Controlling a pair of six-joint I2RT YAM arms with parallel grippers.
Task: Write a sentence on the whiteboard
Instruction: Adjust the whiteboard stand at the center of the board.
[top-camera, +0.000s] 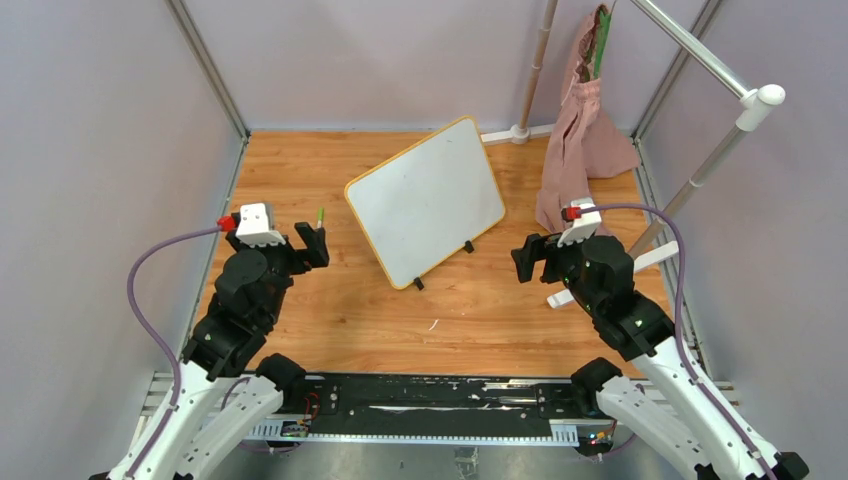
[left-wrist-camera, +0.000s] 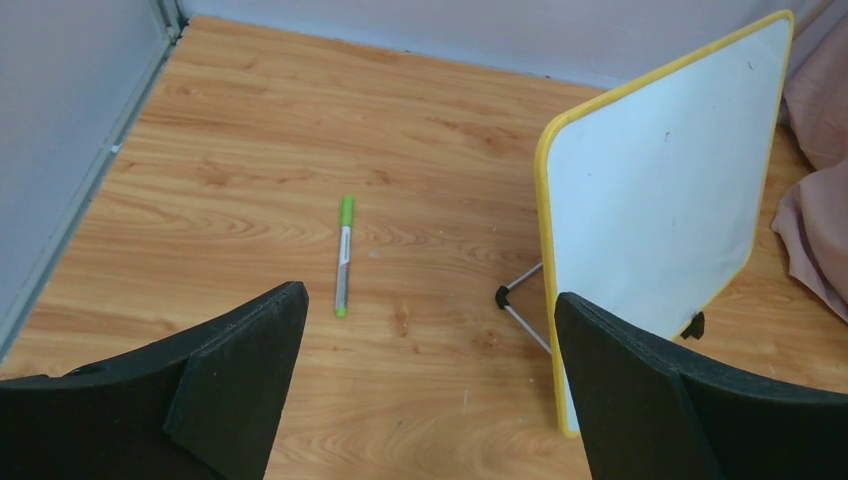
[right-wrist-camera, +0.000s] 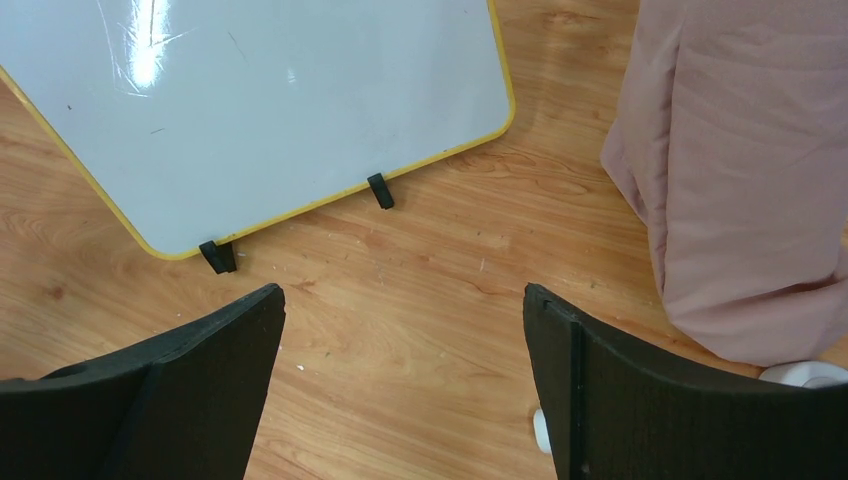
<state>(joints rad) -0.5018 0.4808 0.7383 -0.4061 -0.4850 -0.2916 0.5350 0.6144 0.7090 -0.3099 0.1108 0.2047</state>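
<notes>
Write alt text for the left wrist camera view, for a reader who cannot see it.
A slim white marker pen with a green cap lies loose on the wooden table, ahead of the open left gripper. To its right stands the small yellow-framed whiteboard on black feet, with pink cloth at the right edge.

Tabletop: light wood grain, walls on three sides.
Whiteboard: stands tilted at mid-tabletop on two black feet.
Marker: green, lies flat, left of Whiteboard, apart from it.
Pink cloth: hangs down to the Tabletop at back right.
</notes>
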